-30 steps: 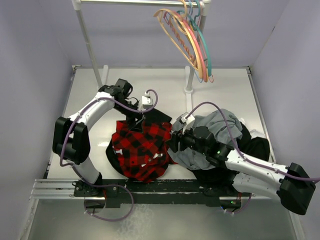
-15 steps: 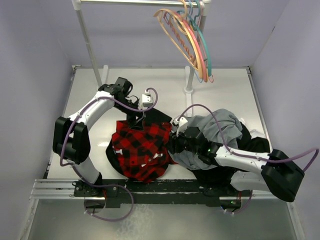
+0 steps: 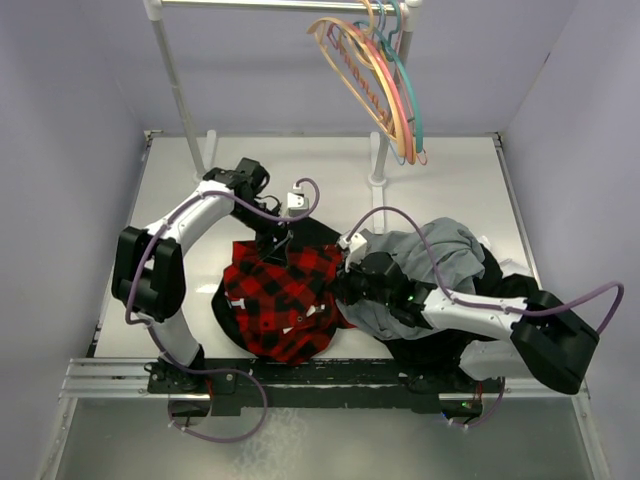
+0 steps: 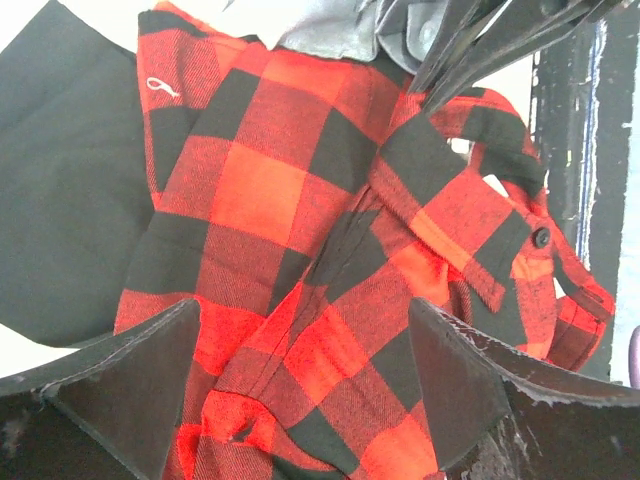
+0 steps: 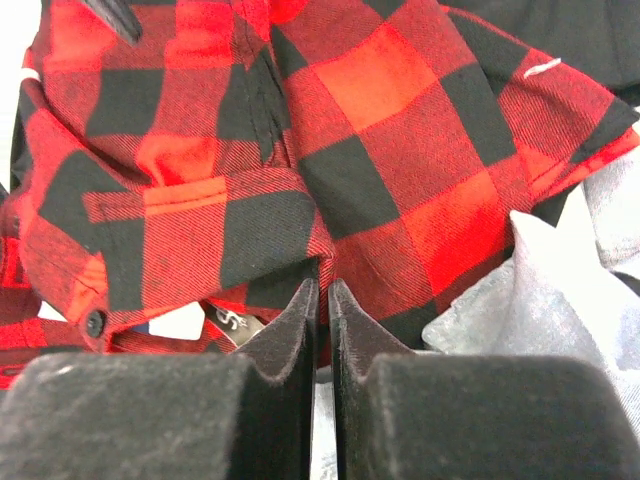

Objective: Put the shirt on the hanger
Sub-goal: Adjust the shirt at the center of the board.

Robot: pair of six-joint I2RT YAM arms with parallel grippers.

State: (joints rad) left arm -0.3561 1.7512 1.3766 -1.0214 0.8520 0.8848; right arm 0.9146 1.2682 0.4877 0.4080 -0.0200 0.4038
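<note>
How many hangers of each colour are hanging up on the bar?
tan hanger: 1
pink hanger: 1
teal hanger: 1
Total: 3, as far as they can be told apart; they hang bunched together on the bar.

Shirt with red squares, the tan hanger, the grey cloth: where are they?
shirt [image 3: 285,295]: top view, middle of its plaid cloth.
hanger [image 3: 342,70]: top view, on its long slanted arm.
grey garment [image 3: 440,245]: top view, on its bare upper fold.
</note>
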